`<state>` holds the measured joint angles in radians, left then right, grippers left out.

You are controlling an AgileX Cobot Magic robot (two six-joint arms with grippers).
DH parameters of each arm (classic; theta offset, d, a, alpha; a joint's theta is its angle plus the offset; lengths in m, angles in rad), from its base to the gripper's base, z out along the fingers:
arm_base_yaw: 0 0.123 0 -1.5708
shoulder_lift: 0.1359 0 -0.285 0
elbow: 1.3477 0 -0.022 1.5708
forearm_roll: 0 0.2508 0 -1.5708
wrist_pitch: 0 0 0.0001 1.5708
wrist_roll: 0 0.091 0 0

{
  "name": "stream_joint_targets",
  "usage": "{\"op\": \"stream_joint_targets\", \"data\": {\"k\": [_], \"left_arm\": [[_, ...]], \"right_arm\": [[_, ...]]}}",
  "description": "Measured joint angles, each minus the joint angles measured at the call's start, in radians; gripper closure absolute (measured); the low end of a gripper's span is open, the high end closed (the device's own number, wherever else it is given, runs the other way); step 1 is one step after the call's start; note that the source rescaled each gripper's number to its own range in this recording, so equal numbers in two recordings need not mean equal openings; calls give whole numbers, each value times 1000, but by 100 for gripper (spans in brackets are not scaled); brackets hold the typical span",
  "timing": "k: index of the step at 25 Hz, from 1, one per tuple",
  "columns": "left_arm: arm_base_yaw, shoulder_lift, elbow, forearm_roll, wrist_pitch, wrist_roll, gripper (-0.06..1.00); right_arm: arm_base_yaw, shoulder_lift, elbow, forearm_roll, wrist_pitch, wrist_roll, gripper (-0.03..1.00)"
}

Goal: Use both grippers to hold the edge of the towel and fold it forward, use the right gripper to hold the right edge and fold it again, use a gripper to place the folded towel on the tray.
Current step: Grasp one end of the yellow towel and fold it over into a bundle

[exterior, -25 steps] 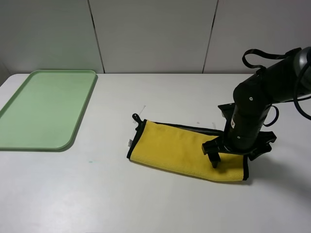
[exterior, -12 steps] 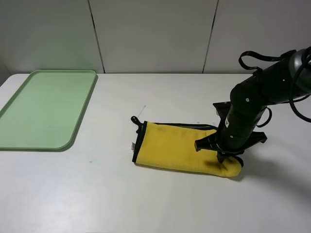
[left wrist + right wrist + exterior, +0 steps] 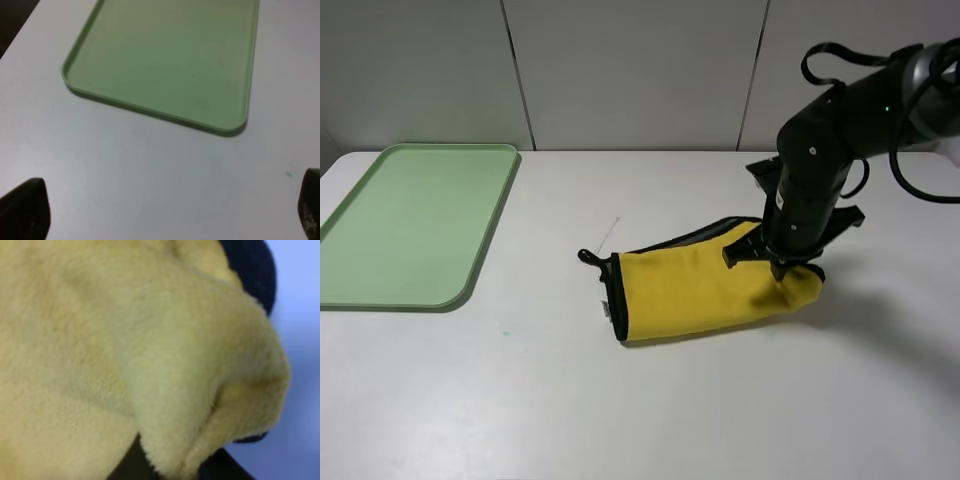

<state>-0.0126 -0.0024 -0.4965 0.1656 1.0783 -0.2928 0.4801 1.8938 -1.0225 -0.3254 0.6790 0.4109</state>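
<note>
since the right end of the towel [image 3: 690,290] is pinched and raised off the surface [image 3: 620,420] by the right claw [image 3: 782,270] (closed on the plush, to judge by the wrist view filled with bunched yellow pile), the second fold is judged to be in hand. it is best done if the held end is carried in a low arc towards the loop [image 3: 586,257] end, so that hem is laid on hem and the lower layer is not dragged. the towel is found right of the middle, well apart from the tray [image 3: 480,262] at the far left. its long axis is set left to right, with the loop end pointed towards the tray. the left claw [image 3: 167,212] is held open over the surface near the tray, nothing between its tips.
</note>
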Motion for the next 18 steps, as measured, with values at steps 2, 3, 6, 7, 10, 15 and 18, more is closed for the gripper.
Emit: {"op": "stream_joint_targets", "data": {"k": [2, 3, 6, 7, 10, 15, 18], "left_arm": [[0, 0, 0, 0, 0, 0, -5], [0, 0, 0, 0, 0, 0, -5], [0, 0, 0, 0, 0, 0, -5], [0, 0, 0, 0, 0, 0, -5], [0, 0, 0, 0, -1, 0, -5], [0, 0, 0, 0, -1, 0, -5], [0, 0, 0, 0, -1, 0, -5]], "right_arm": [[0, 0, -67, -47, 46, -20, 87], [0, 0, -91, -78, 66, -26, 87], [0, 0, -159, -174, 109, -33, 87], [0, 0, -177, -208, 118, -36, 87], [0, 0, -221, -321, 164, -36, 87], [0, 0, -232, -443, 207, -44, 87], [0, 0, -232, -480, 229, -51, 87]]}}
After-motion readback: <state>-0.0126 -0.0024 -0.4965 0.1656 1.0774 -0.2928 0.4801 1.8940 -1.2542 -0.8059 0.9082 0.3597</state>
